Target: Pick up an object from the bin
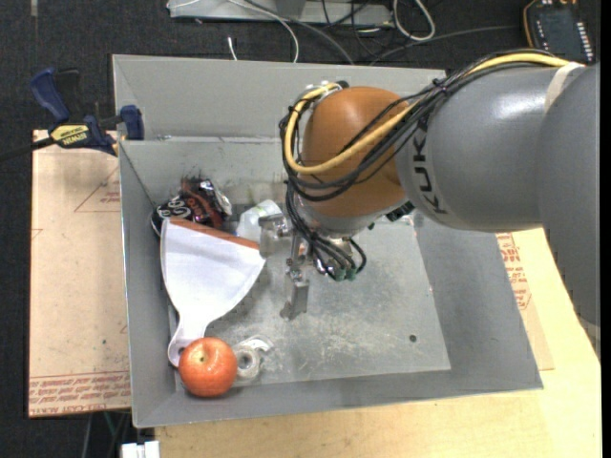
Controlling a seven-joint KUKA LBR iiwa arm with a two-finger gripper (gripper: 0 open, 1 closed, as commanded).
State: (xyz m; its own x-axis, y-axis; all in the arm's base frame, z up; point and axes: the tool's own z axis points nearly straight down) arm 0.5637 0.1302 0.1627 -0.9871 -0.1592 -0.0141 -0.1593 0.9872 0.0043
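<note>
One white scoop (205, 277) lies just beside hand (294, 303).

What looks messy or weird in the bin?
Nothing looks broken or spilled. The white scoop lies with its narrow end by the red apple, a crumpled dark wrapper at its top. The gripper hangs over bare bin floor.

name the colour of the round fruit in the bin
The round fruit is red with orange patches, camera view.
</note>
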